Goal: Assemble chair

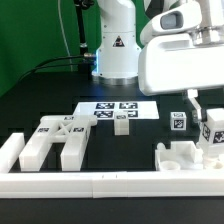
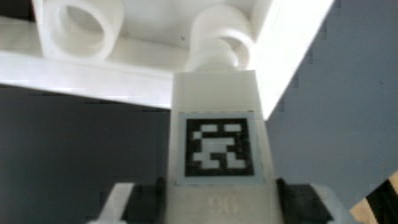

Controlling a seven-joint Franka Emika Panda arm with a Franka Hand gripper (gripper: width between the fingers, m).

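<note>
Gripping a white square plastic leg [image 2: 217,120] with a black-and-white tag on its face, the hand [image 2: 214,206] is closed on it, a finger [image 2: 125,203] pressed to each side of the leg's near end. The leg's long axis runs straight out from the hand toward a white blocky plastic seat piece with round holes [image 2: 80,35], and its rounded far tip [image 2: 224,45] sits right at that piece, beside one open hole. Whether the tip has entered a socket or only touches the rim cannot be told. In the exterior view the leg [image 1: 213,131] hangs roughly upright over the seat piece [image 1: 178,158], which lies on the dark worktop [image 1: 40,95] against the long white border rail [image 1: 100,183] along that view's near edge. The coming move likely turns on keeping the leg's axis in line with the hole while pressing along it, since a slight tilt could jam the tip on the rim. Other parts lie well apart: the white X-braced flat panel [image 1: 50,130] at the exterior view's left, a small white cube [image 1: 122,124] near the marker board [image 1: 118,108], and another tagged cube [image 1: 178,121] just behind the seat piece, the only part near the hand's path.
</note>
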